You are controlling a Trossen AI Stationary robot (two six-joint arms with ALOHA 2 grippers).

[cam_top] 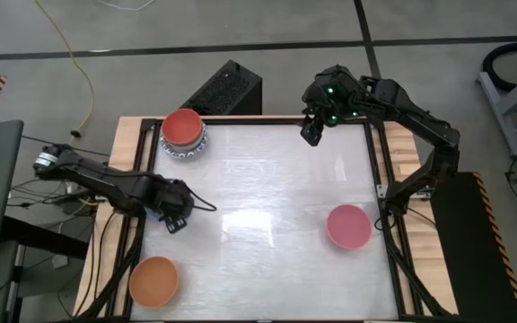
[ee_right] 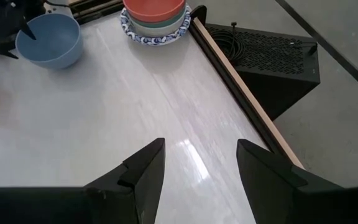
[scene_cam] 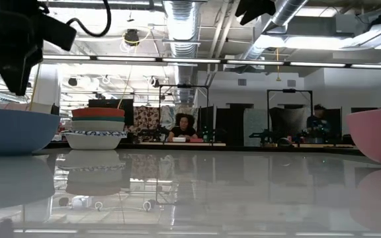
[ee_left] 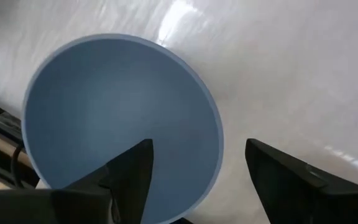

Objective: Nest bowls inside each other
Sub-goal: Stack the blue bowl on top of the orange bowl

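Note:
A blue bowl [ee_left: 117,118] stands upright on the table near its left edge, also seen in the right wrist view [ee_right: 48,40]. My left gripper [ee_left: 199,146] hangs open just above it, pointing down. One finger is over the bowl's inside and the other is outside its rim, and neither touches it. At the far left corner stands a stack of nested bowls [cam_top: 183,135] with a red one on top and a blue-and-white patterned one at the bottom. A pink bowl [cam_top: 348,224] sits at the right and an orange bowl [cam_top: 154,280] at the near left. My right gripper [ee_right: 201,146] waits open, high over the far edge.
A black box [cam_top: 225,90] stands on the floor behind the table's far edge. Wooden rails [cam_top: 124,161] frame the white tabletop. The middle of the table [cam_top: 267,206] is bare. People sit in the room beyond [scene_cam: 185,125].

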